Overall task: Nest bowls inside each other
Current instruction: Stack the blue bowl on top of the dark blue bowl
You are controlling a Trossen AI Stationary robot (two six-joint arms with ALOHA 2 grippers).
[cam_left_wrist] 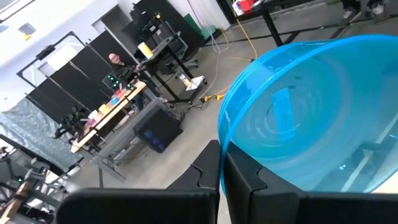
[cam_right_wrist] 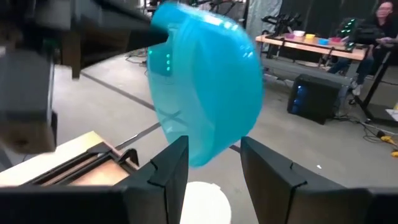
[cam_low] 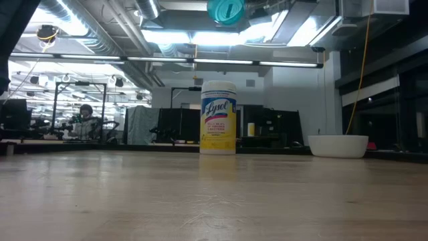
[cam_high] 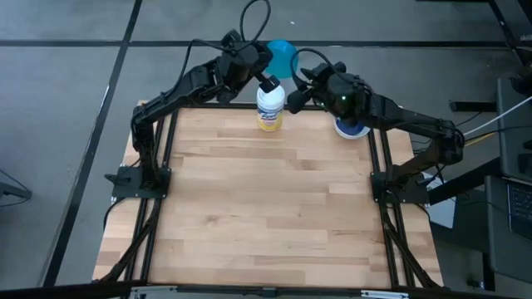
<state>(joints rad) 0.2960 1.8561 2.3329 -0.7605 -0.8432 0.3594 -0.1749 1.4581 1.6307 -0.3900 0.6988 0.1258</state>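
From above, the translucent teal plastic bowl [cam_high: 283, 56] was held aloft past the wooden surface [cam_high: 266, 199] by the clenched left hand [cam_high: 268, 65], apparently for handover to the released right hand [cam_high: 306, 79]. At table height, the white cylindrical container [cam_low: 219, 118] was labelled "Lysol". In the left wrist view, the rim was pinched.

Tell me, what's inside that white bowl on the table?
Seen from above, the white bowl shows something dark blue inside, likely another bowl, but the right arm covers most of it. From table height its wall hides the inside completely.
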